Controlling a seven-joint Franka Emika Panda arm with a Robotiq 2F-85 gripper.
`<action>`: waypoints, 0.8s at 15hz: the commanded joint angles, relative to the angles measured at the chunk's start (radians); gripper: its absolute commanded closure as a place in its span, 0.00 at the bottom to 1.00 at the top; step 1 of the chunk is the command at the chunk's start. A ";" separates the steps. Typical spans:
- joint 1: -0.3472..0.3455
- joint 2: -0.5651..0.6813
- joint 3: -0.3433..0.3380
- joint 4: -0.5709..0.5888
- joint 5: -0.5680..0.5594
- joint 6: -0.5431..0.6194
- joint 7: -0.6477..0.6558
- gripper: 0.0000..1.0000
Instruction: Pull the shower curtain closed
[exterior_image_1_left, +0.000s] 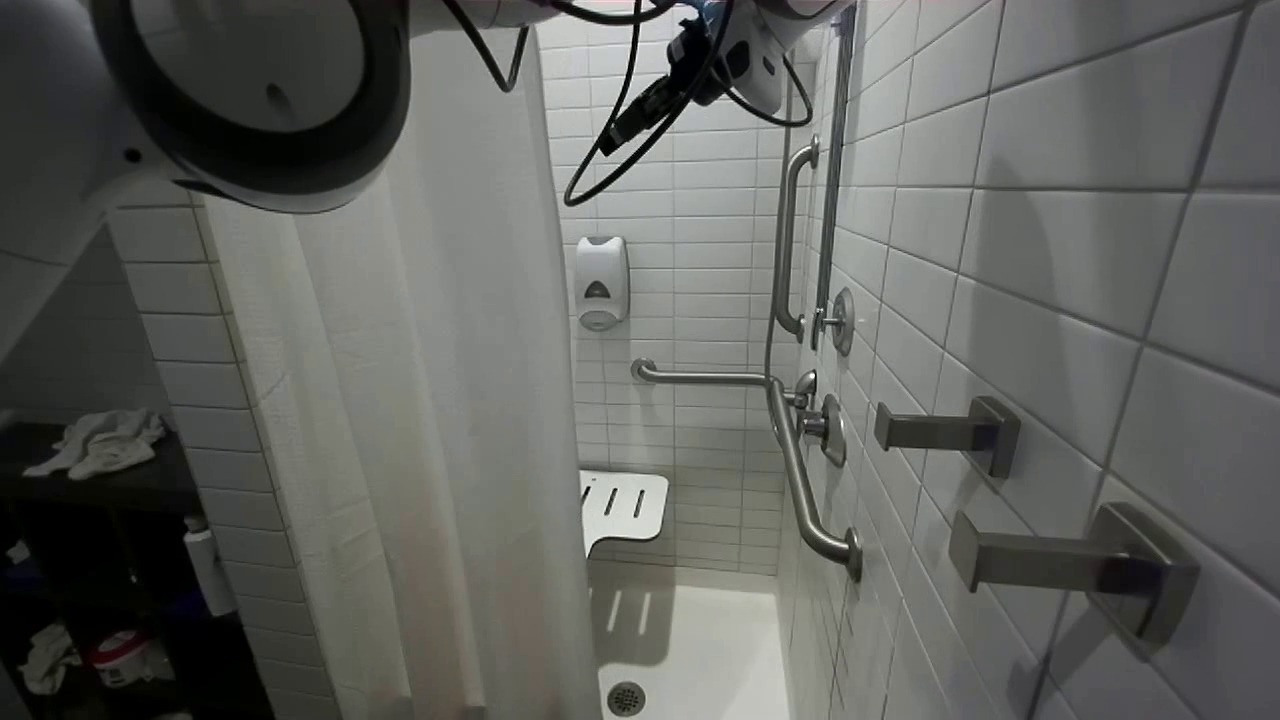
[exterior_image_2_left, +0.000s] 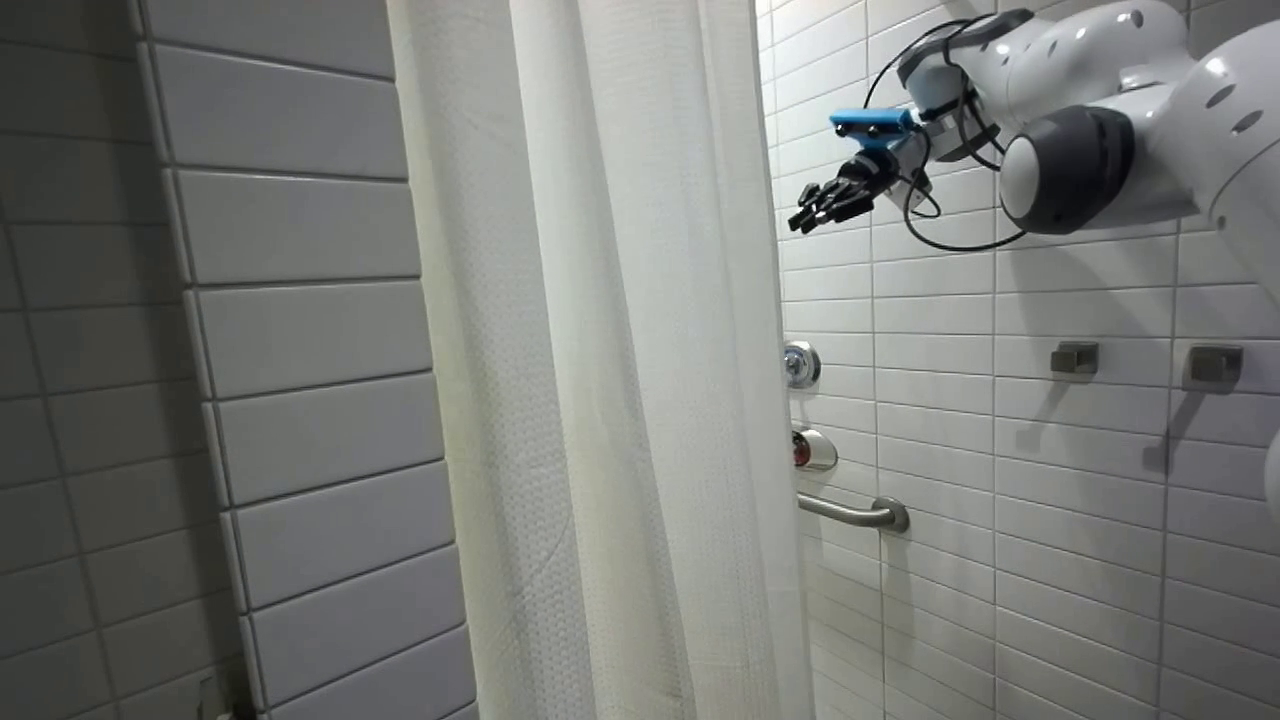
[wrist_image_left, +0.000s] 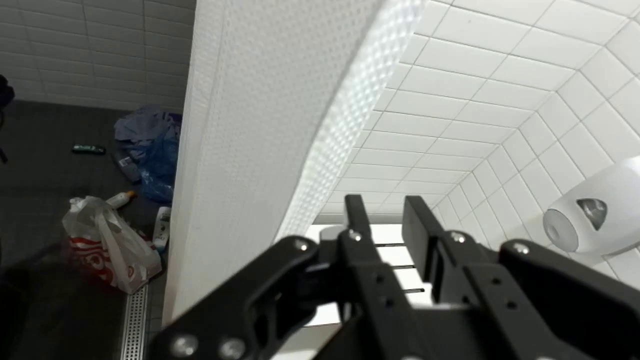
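The white shower curtain (exterior_image_1_left: 450, 400) hangs in soft vertical folds and covers the left part of the shower opening in both exterior views (exterior_image_2_left: 620, 350). Its free edge faces right. In the wrist view the curtain (wrist_image_left: 260, 110) fills the upper left and middle, and its edge slants down toward the left finger. My gripper (wrist_image_left: 384, 200) is open, with only the background showing between its fingers. In an exterior view the gripper (exterior_image_2_left: 803, 218) is just right of the curtain's free edge, tilted downward. It also shows high up in an exterior view (exterior_image_1_left: 610, 145). Contact with the curtain cannot be told.
Grab bars (exterior_image_1_left: 815, 500), wall hooks (exterior_image_1_left: 950, 430) and shower valves (exterior_image_2_left: 812, 450) stick out from the tiled wall. A slatted seat (exterior_image_1_left: 625, 505) and a soap dispenser (exterior_image_1_left: 602, 283) are on the back wall. Bags (wrist_image_left: 110, 245) lie on the floor outside. Cables loop round the arm.
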 joint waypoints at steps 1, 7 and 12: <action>0.028 -0.036 0.022 0.044 -0.099 0.000 -0.052 0.42; 0.168 -0.112 0.003 0.092 -0.295 -0.051 -0.196 0.00; 0.335 -0.209 -0.008 0.078 -0.497 -0.070 -0.310 0.00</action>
